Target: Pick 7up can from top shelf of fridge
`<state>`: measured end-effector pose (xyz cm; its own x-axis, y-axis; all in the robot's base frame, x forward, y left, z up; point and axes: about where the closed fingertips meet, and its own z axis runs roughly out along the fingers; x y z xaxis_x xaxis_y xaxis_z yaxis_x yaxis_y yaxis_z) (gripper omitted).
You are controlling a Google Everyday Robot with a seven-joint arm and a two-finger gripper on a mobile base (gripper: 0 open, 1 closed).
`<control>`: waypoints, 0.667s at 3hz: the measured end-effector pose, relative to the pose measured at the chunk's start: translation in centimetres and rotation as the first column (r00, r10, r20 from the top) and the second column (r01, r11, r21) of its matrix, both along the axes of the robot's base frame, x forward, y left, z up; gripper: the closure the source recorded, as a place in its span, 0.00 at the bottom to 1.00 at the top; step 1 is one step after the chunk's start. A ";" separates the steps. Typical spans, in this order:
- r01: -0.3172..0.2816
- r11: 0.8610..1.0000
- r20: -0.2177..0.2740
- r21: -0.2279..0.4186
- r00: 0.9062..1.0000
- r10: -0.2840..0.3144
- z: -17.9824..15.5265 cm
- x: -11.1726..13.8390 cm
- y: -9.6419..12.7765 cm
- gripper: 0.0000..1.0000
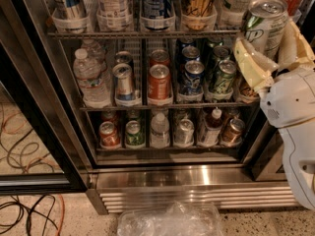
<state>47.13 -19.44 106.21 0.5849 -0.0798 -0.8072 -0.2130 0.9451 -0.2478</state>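
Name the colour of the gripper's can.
Green and silver 7up can, camera view; gripper upper right.

At 2 o'clock the hand [273, 47] grips the 7up can [265, 19]; tall cans [157, 1] crowd the top shelf [142, 34] toward 11 o'clock.
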 end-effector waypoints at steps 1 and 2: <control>0.000 1.000 0.000 0.000 1.000 0.000 0.0 0.0 0.0 1.00; -0.058 0.998 0.005 -0.012 0.998 0.058 0.4 -0.4 1.2 1.00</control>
<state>46.69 -18.25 106.58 0.5935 -0.0548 -0.8030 -0.2661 0.9282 -0.2600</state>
